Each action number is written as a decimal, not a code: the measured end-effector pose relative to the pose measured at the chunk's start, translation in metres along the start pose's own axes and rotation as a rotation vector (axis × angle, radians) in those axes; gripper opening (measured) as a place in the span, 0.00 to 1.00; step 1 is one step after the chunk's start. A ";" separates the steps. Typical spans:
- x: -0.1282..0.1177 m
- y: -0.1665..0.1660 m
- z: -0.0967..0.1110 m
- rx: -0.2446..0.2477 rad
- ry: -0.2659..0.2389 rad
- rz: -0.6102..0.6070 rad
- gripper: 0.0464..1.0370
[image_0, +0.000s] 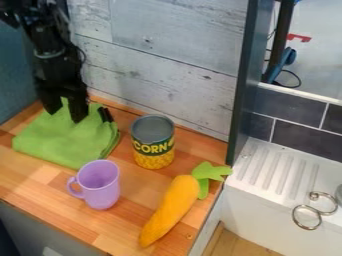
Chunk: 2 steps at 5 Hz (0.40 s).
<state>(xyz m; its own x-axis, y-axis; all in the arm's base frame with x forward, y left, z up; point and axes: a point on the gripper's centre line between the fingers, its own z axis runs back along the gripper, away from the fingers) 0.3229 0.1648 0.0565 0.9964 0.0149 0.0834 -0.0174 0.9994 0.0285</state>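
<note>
Green cloth (63, 137) lies in folds on the wooden worktop (33, 180), below my wide-open gripper (65, 114). Near it stand a corn can (153, 142) and a purple mug (100, 185); an orange toy carrot (172, 206) lies beyond the mug, to its right.

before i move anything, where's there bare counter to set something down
Bare counter: front left, between the green cloth, purple mug and front edge; also the gap between mug and orange carrot. Crowded: back left, where the gripper is above the cloth, and right, where the carrot's leaves near the dark panel.
</note>
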 end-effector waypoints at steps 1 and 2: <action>0.006 -0.001 -0.025 0.012 0.015 0.007 0.96; 0.013 -0.002 -0.044 0.022 -0.010 -0.015 0.96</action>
<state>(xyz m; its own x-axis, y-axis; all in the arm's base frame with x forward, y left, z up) 0.3399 0.1639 0.0138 0.9957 -0.0004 0.0924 -0.0044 0.9987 0.0517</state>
